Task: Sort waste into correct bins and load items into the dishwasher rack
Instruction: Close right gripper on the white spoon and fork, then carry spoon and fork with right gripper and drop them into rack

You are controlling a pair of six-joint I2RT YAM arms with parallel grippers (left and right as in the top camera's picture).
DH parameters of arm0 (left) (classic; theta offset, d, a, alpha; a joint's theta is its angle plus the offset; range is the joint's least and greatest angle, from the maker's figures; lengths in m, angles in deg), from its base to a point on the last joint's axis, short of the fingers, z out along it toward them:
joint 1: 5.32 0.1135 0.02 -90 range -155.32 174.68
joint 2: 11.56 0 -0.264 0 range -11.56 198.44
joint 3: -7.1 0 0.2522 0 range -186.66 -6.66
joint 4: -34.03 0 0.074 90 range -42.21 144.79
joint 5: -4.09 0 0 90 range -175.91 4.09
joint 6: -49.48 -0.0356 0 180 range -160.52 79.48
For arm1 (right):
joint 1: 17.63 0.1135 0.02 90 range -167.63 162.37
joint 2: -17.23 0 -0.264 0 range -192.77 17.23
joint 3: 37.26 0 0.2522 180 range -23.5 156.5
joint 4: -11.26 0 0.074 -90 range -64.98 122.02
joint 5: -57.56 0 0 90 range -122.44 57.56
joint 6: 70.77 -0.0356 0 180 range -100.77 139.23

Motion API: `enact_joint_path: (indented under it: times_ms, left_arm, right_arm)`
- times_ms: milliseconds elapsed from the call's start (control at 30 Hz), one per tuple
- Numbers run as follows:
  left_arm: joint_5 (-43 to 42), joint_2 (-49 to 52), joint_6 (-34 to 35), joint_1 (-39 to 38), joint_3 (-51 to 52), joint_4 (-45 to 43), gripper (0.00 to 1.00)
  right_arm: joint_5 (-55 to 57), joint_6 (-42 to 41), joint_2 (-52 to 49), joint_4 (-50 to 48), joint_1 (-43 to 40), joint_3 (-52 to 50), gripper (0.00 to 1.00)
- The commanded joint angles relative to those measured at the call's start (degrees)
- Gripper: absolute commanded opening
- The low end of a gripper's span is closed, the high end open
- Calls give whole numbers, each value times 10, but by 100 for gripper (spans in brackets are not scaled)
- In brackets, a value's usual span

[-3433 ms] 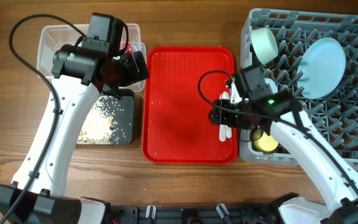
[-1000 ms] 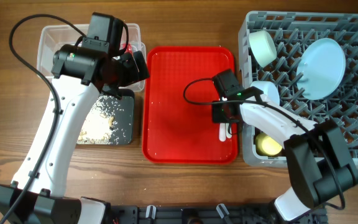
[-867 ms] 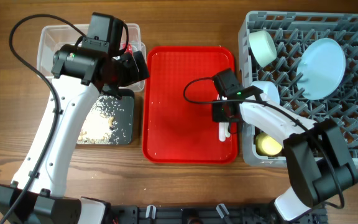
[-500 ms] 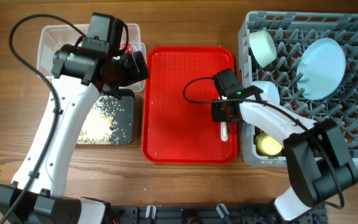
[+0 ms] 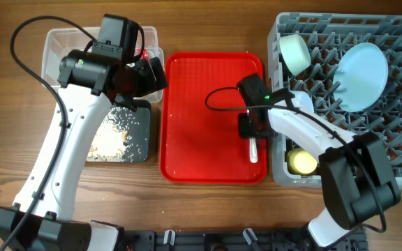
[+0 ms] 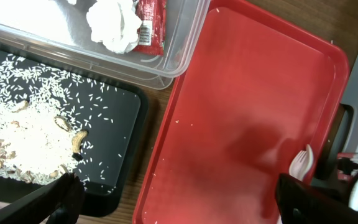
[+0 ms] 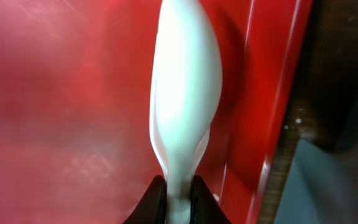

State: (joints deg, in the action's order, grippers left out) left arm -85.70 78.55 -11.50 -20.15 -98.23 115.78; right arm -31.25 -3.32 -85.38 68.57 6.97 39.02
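My right gripper [image 5: 251,134] is shut on the handle of a white spoon [image 5: 253,150] low over the right side of the red tray [image 5: 201,118]. In the right wrist view the spoon's bowl [image 7: 185,93] points away from the closed gripper [image 7: 178,199]. My left gripper [image 5: 149,75] hangs open and empty over the gap between the clear tub [image 5: 54,49] and the red tray. The tub holds a crumpled tissue [image 6: 114,22] and a red wrapper [image 6: 149,22]. Rice scraps [image 6: 23,130] lie in the black tray [image 5: 142,132].
The grey dishwasher rack [image 5: 396,125] at the right holds a pale blue plate [image 5: 361,73], a pale green bowl [image 5: 296,50], a pale blue bowl [image 5: 300,103] and a yellow cup [image 5: 301,162]. The red tray's raised rim [image 7: 272,124] runs close beside the spoon.
My right gripper has shut on the spoon's handle and turned slightly. The left arm has not moved.
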Motion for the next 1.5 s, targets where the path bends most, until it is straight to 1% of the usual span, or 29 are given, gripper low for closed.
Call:
enact_joint_path:
  times_ms: [0,233,400,600,733,800,867,933,1133,1200,1267,1333,1433,1467]
  left_arm:
    - [10,-4,-2,2,-6,0,100]
    - [10,-4,-2,2,-6,0,100]
    - [10,-4,-2,2,-6,0,100]
    - [10,-4,-2,2,-6,0,100]
    - [10,-4,-2,2,-6,0,100]
    - [10,-4,-2,2,-6,0,100]
    - [10,-4,-2,2,-6,0,100]
    - [10,-4,-2,2,-6,0,100]
    - [10,-4,-2,2,-6,0,100]
    - [10,-4,-2,2,-6,0,100]
    - [10,-4,-2,2,-6,0,100]
    - [10,-4,-2,2,-6,0,100]
    - [10,-4,-2,2,-6,0,100]
    - [10,-4,-2,2,-6,0,100]
  right_arm:
    - [-8,13,47,20,1,44,4]
    - [-11,14,88,28,1,48,4]
    - [-12,10,146,48,-12,56,4]
    - [29,37,250,86,-83,65,4]
    - [83,75,285,100,-138,65,4]
    - [111,99,286,100,-160,65,4]
    - [134,147,278,88,-183,64,4]
    - [134,175,269,66,-197,64,4]
    - [163,303,224,-23,-233,64,4]
    - [189,333,202,-36,-242,64,4]
    - [207,334,187,-35,-248,64,4]
    - [206,356,169,-29,-250,64,4]
    - [207,362,150,-26,-250,64,4]
    - [207,362,148,-26,-250,64,8]
